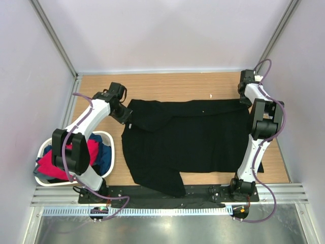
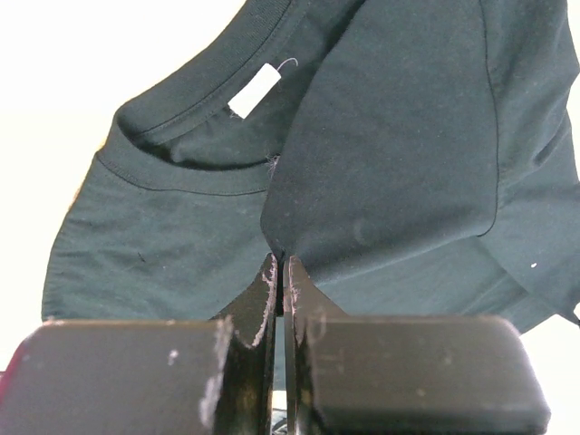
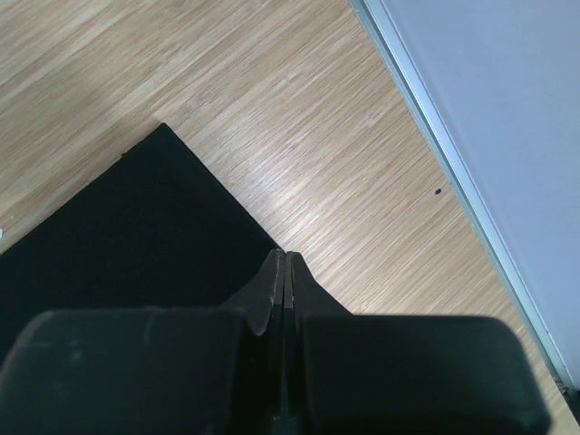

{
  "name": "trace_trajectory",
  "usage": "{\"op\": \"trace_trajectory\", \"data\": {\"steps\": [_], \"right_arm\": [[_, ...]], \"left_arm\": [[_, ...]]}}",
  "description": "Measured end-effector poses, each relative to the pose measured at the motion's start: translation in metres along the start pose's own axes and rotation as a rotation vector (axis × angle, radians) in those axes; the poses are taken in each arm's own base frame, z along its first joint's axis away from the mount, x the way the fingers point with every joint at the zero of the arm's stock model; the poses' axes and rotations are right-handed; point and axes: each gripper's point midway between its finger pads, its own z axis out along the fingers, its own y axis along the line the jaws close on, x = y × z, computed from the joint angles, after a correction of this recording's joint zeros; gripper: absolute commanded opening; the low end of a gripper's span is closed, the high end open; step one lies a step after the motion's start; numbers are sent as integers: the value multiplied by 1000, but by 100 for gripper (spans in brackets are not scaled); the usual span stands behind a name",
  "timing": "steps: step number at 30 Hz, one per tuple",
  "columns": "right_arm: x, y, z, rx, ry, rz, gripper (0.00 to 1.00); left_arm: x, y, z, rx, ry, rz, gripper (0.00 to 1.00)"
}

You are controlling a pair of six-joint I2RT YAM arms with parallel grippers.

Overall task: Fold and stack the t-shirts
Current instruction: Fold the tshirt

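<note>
We are folding the big black cloth t-shirt (image 1: pixel 188 137): left gripper (image 2: pixel 281 272) pinches a flap by the collar, right gripper (image 3: pixel 285 265) seems to nip the hem edge; next, carry both across together

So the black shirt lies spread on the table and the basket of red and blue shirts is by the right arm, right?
No: the top external view shows the basket by the left arm. The black shirt does lie spread on the table.
</note>
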Motion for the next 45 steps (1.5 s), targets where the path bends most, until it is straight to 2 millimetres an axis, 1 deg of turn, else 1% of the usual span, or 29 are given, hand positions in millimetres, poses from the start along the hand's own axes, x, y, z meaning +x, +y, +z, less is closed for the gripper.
{"op": "trace_trajectory", "data": {"steps": [3, 6, 8, 10, 13, 21, 24, 27, 29, 34, 35, 36, 37, 38, 39, 40, 41, 42, 44, 45], "right_arm": [[0, -1, 0, 1, 0, -4, 1], [0, -1, 0, 4, -1, -7, 1], [0, -2, 0, 6, 1, -8, 1], [1, -3, 0, 9, 3, -10, 1], [2, -4, -1, 14, 8, -13, 1], [-3, -6, -5, 16, 1, 1, 1], [-3, -6, -5, 17, 2, 18, 1], [-3, -6, -4, 18, 3, 33, 1], [-3, -6, -4, 19, 5, 41, 1], [-1, -7, -4, 25, 10, 44, 1], [-1, -7, -3, 25, 11, 44, 2], [0, -7, -3, 26, 13, 44, 20], [1, -7, -2, 23, 17, 42, 33], [1, -6, -2, 20, 22, 42, 56], [2, -6, -2, 14, 27, 46, 67], [1, -6, -3, 8, 32, 40, 76], [0, -6, -5, 1, 34, 37, 88], [-3, -5, -6, -4, 32, 39, 91], [-14, -5, -13, -22, 20, 44, 94], [-21, -5, -18, -37, 11, 51, 95]], "left_arm": [[-1, -4, -4, 8, -5, 7, 0], [-2, -15, -14, 30, -29, 38, 0], [-3, -28, -25, 56, -54, 63, 0], [0, -35, -32, 69, -71, 85, 0], [4, -37, -37, 64, -83, 102, 0], [13, -31, -41, 55, -94, 124, 0], [19, -30, -44, 58, -105, 141, 0], [29, -18, -46, 53, -105, 144, 0], [35, -7, -43, 39, -101, 142, 0], [48, 15, -26, -14, -82, 132, 0], [50, 19, -23, -24, -77, 132, 4], [52, 22, -20, -33, -74, 134, 16], [53, 24, -19, -38, -72, 137, 36], [53, 25, -19, -40, -73, 145, 50], [52, 24, -19, -38, -78, 149, 65], [52, 23, -20, -34, -81, 151, 83], [50, 22, -20, -32, -86, 158, 92], [49, 19, -22, -28, -93, 168, 99], [42, 10, -27, -11, -115, 189, 100], [35, 1, -34, 4, -138, 203, 100]]}}
